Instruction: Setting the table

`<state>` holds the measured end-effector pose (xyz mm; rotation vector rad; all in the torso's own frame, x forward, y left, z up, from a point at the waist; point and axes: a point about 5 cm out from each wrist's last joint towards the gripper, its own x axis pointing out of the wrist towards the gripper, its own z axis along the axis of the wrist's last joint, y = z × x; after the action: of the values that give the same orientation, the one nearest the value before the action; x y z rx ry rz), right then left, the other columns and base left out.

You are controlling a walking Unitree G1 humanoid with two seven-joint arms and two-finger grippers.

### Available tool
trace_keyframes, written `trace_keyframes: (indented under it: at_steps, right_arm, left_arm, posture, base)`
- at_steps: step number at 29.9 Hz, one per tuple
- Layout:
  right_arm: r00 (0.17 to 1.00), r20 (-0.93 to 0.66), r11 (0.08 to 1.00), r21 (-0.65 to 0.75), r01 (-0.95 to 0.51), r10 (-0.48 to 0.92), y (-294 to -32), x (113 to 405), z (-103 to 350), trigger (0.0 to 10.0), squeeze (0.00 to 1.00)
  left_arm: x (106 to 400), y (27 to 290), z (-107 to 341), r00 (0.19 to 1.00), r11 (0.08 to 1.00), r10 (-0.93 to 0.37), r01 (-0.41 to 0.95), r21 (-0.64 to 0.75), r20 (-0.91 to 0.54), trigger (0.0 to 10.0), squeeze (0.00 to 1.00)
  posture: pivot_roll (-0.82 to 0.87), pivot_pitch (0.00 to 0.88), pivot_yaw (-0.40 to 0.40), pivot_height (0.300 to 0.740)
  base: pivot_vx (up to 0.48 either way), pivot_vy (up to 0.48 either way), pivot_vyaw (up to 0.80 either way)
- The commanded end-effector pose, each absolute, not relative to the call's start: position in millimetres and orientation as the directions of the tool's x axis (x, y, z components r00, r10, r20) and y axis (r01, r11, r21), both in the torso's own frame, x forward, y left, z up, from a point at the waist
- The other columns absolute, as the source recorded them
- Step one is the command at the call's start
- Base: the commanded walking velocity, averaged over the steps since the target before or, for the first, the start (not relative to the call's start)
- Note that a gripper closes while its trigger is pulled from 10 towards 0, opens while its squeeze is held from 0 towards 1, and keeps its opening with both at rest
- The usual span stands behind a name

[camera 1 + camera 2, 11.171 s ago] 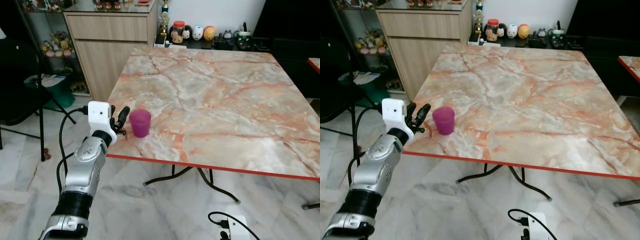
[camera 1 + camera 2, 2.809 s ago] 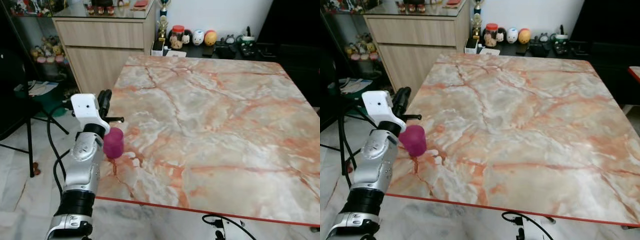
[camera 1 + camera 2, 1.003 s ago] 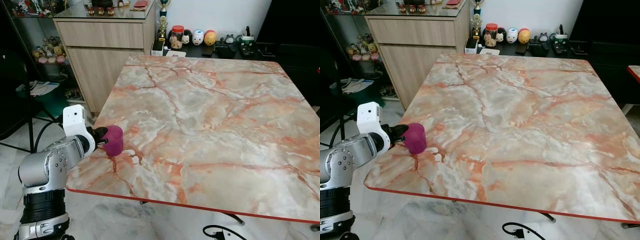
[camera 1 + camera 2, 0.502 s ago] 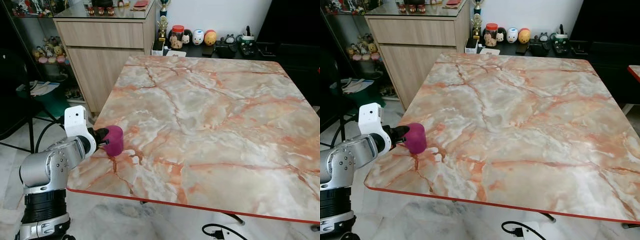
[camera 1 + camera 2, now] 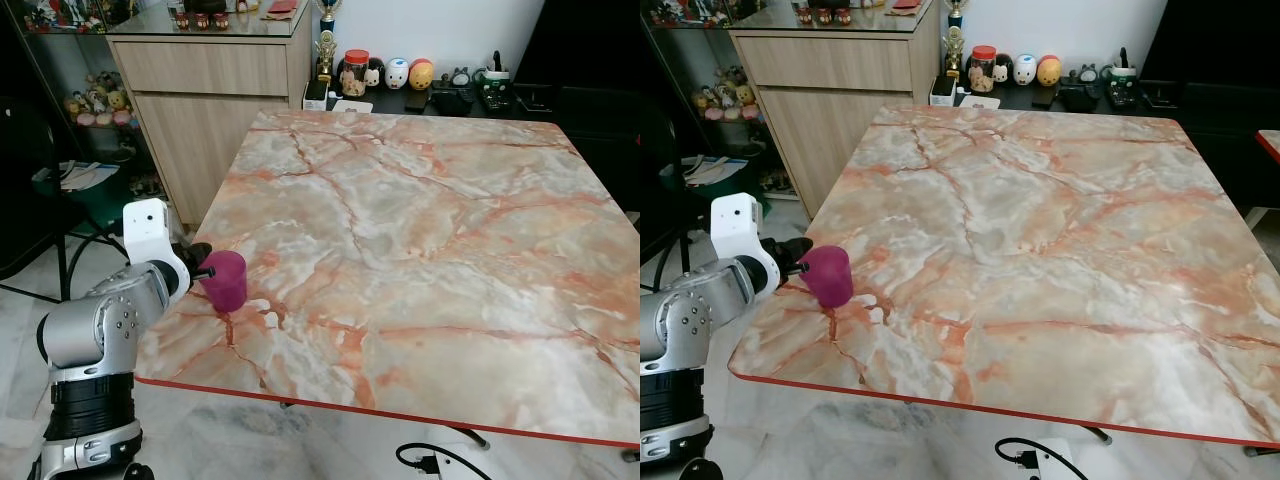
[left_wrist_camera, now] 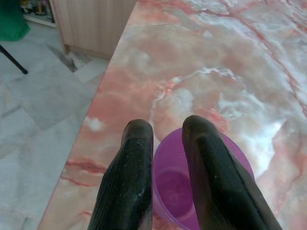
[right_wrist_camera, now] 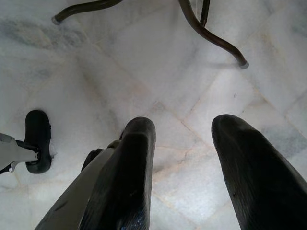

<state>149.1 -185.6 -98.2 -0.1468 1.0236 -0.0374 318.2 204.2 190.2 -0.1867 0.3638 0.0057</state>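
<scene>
Your left end effector [image 6: 163, 132] is partly open around the rim of the purple cup [image 5: 226, 279]: in the left wrist view one black finger [image 6: 129, 177] sits outside the wall and the other [image 6: 216, 177] reaches inside the mouth, with a gap between them. The cup stands upright on the marble counter [image 5: 420, 220], near its left edge and toward the front left corner. You can see its interior holds nothing. Whether its base is fully seated on the counter cannot be confirmed from these views.

Your right end effector [image 7: 182, 129] hangs low, pointing at the tiled floor [image 7: 144, 57], its two fingers spread apart with nothing between them. The curved dark legs of the counter [image 7: 211, 33] show beyond it.

Behind the counter's far left corner stands a wooden cabinet [image 5: 210, 90], and small figurines and jars [image 5: 385, 70] line a low dark shelf along the back wall.
</scene>
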Motion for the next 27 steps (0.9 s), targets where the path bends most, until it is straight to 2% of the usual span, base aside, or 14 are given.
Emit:
trace_keyframes:
  at_steps: [1,7,27]
  right_arm:
    - [0.529,-0.842,0.989,-0.144,-0.035,-0.104,-187,151,-97,10.0,0.00]
    - [0.528,-0.842,0.989,-0.147,-0.033,-0.108,-192,148,-97,10.0,0.00]
    - [0.518,-0.849,0.988,-0.149,-0.037,-0.108,-191,147,-98,10.0,0.00]
  left_arm:
    - [318,207,196,0.944,0.988,-0.006,-0.046,-0.149,-0.330,10.0,0.00]
    - [316,212,188,0.928,0.997,-0.001,-0.026,-0.070,-0.372,10.0,0.00]
    - [310,207,179,0.905,0.996,-0.083,0.093,0.002,-0.417,10.0,0.00]
  posture:
    - [0.06,0.000,0.005,0.740]
    - [0.06,0.000,0.006,0.740]
    - [0.06,0.000,0.003,0.740]
  base:
    - [0.000,0.000,0.00]
    - [0.000,0.000,0.00]
    - [0.000,0.000,0.00]
